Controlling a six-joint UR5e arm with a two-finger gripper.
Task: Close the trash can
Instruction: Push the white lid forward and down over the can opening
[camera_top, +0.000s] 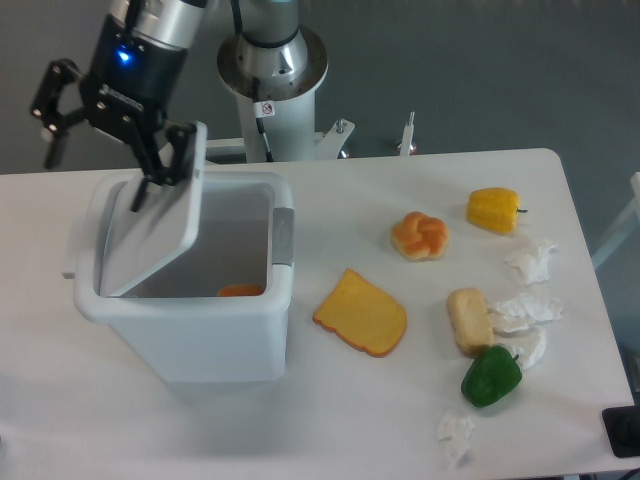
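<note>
Camera view, gripper (100, 130): your jaws stand wide, gripping nothing; one finger (170, 160) presses the back of the lid, so you are pushing it, not holding it.
Lid (155, 235): below the jaws, tilted partway over the opening, hinged at the left rim, which is why it swings rightward.
Trash can (190, 330): directly beneath the jaws, on the table (330, 420), not yet shut; something orange lies inside.
Latch tab (283, 237): right of the jaws, where the lid's free edge should land.
Food: well right of the jaws, clear of the push.

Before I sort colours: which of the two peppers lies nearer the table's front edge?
The green pepper, at the front right; the yellow pepper sits farther back.
</note>
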